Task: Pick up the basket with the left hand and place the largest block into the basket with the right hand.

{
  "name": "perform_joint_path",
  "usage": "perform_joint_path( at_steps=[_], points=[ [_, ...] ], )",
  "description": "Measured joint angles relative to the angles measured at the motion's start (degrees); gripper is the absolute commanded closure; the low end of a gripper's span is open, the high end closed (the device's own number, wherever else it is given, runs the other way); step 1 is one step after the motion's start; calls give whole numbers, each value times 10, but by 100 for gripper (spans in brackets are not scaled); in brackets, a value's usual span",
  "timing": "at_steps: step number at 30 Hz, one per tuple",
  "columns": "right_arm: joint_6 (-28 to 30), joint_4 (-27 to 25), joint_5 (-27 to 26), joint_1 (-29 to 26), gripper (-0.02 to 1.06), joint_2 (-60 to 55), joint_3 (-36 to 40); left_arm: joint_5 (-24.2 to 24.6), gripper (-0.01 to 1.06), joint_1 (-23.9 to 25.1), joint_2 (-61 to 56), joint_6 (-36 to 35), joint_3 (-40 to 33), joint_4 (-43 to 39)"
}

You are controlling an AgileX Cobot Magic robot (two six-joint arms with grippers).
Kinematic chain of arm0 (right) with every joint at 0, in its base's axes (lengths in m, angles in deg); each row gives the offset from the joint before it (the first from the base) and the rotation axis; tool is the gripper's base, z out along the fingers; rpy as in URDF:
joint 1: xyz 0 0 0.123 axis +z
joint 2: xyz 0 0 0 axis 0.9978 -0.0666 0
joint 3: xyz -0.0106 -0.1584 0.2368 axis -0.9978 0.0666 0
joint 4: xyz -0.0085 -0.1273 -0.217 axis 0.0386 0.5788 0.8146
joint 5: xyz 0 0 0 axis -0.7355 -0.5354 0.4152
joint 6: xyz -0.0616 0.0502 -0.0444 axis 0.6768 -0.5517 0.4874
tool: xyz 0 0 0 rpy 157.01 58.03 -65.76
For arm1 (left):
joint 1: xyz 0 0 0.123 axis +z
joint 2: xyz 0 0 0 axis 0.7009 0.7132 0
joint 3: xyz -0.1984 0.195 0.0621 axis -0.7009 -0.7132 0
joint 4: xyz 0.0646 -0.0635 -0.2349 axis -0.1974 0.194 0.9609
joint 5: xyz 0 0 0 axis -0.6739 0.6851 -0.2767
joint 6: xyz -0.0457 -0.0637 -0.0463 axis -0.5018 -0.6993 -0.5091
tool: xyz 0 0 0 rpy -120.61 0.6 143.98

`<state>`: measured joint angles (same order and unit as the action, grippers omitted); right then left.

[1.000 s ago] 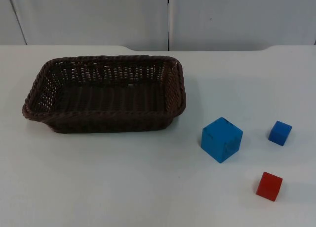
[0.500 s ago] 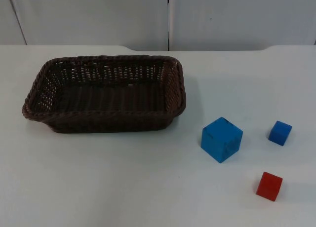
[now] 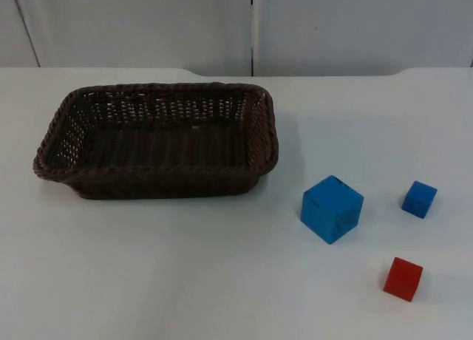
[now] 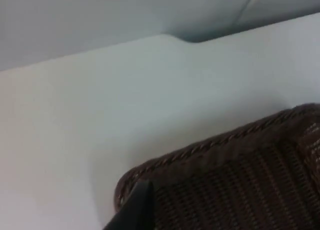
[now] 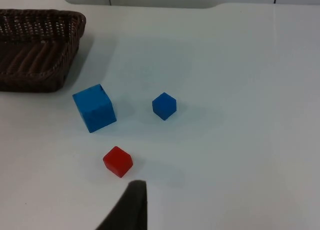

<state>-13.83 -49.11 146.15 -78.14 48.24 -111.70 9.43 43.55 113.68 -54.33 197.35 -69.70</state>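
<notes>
Small blue block (image 3: 419, 199): sitting on the worktop near the right side, apart from the other blocks.
Red block (image 3: 403, 279): lying nearer the front edge, below the small blue one, touching nothing.
Worktop (image 3: 185, 266): white, carrying everything.
Partition wall (image 3: 148, 26): grey, standing behind the worktop, with a vertical seam running down it.

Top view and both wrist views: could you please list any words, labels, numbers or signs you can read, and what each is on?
None: no readable text anywhere.
Basket: plain brown weave.
Large blue block: faint dark marks, not legible as writing.
Small blue block and red block: plain faces.
</notes>
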Motion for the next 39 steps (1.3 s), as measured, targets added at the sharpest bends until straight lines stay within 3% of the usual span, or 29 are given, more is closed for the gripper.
perform_joint_path(
  at_steps=[20, 25, 29, 39],
  points=[
    [-1, 1, 0, 0, -1, 0, 0, -14, 4, -26, 58, 7, 7, 3],
    [-1, 1, 0, 0, -1, 0, 0, -26, 4, -26, 58, 74, 7, 31],
    [-1, 1, 0, 0, -1, 0, 0, -23, 4, -33, 79, 174, 8, 76],
    [-2, 1, 0, 0, -1, 0, 0, -20, 4, -79, 150, 281, 9, 25]
  ],
)
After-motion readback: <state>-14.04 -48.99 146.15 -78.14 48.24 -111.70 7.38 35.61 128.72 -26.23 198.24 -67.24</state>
